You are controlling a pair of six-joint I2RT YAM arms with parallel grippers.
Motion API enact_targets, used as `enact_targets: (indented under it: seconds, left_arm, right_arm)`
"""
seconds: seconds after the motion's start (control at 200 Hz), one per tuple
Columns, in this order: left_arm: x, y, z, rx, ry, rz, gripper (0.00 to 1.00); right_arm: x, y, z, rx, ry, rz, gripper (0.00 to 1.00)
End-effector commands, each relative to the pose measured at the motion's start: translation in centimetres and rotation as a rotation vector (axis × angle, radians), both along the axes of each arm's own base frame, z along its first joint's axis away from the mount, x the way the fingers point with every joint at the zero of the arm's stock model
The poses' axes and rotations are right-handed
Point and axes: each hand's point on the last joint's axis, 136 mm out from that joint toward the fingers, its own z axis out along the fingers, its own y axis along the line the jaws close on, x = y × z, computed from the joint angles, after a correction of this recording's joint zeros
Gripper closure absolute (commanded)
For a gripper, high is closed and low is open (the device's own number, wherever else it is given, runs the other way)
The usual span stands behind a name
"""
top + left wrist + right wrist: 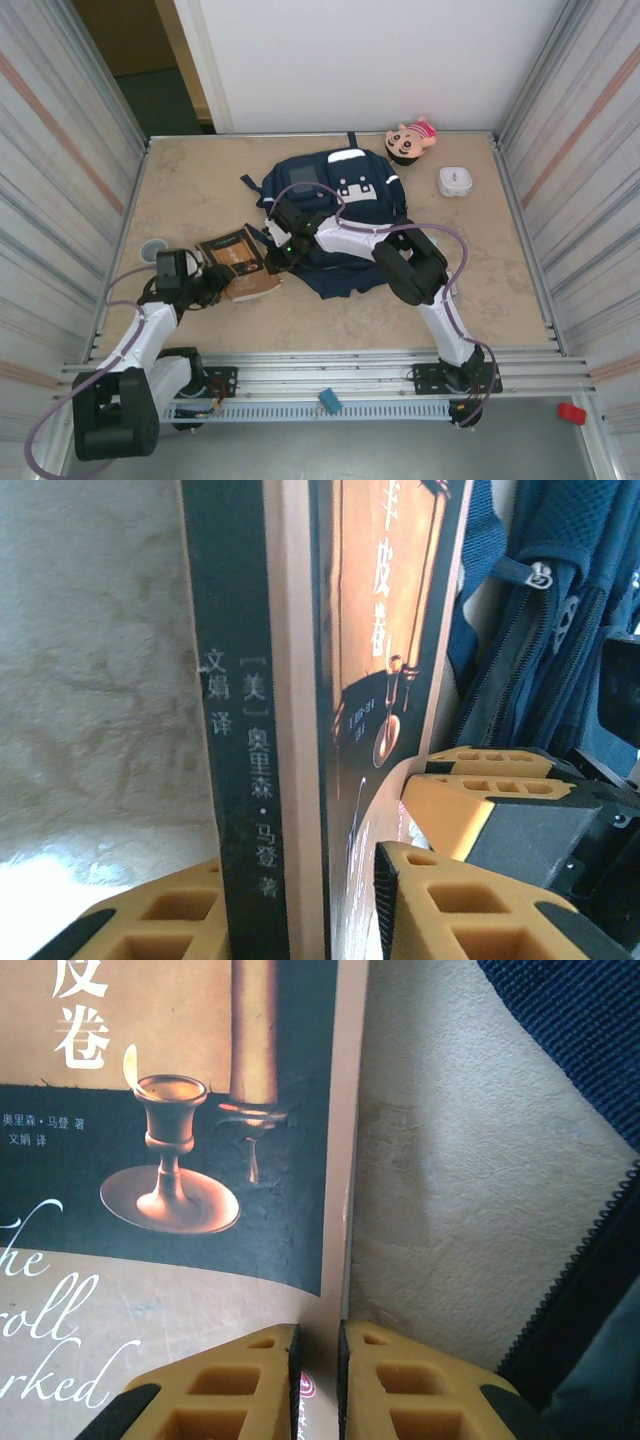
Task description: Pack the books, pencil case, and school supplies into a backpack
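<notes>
Tan book (240, 264) between left fingers (445, 815), right fingers (400, 1385) pinching edge

Top view from high behind, downward over the table (480, 280); both wrist views close, seemingly on one book (150, 1110).

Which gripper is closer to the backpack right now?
Right. The right gripper pinches the book's edge just beside the backpack. The left gripper straddles the book's spine on the opposite side, away from the bag.
</notes>
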Motion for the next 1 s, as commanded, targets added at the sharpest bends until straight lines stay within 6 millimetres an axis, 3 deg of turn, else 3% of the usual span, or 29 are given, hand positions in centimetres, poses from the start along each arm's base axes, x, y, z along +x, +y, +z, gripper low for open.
enact_targets:
  seconds: [0.0,0.16,0.266,0.391,0.506,0.636,0.772,0.907,0.992]
  left_arm:
    - [1.1,-0.8,1.2,-0.019,-0.082,-0.027,0.65]
    - [1.2,-1.1,0.9,-0.031,-0.088,-0.024,0.70]
    - [1.4,-1.2,1.4,-0.022,-0.096,-0.029,0.90]
    - [1.6,-1.4,3.2,-0.021,-0.133,-0.029,1.00]
    - [1.9,-1.4,7.3,-0.031,-0.246,-0.002,1.00]
    - [2.9,-1.5,13.2,-0.091,-0.442,0.048,1.00]
    - [4.4,-2.4,17.6,-0.114,-0.589,0.067,1.00]
    - [6.7,-5.4,21.5,-0.117,-0.722,0.023,1.00]
    - [8.1,-7.8,23.5,-0.131,-0.779,-0.018,1.00]
  right_arm:
    - [-0.7,-0.3,1.5,0.029,0.019,-0.013,0.82]
    - [0.1,-0.6,2.5,0.060,0.014,-0.033,0.81]
    - [0.4,-0.6,3.1,0.080,0.011,-0.038,0.80]
    - [0.8,-0.7,5.5,0.131,-0.022,-0.047,0.72]
    - [1.7,-2.1,9.7,0.187,-0.094,-0.086,0.58]
    - [3.2,-6.3,15.2,0.273,-0.196,-0.218,0.48]
    - [3.5,-10.4,20.5,0.427,-0.277,-0.361,0.37]
    - [2.1,-12.9,23.0,0.576,-0.262,-0.498,0.30]
    - [1.2,-14.0,23.5,0.673,-0.194,-0.584,0.25]
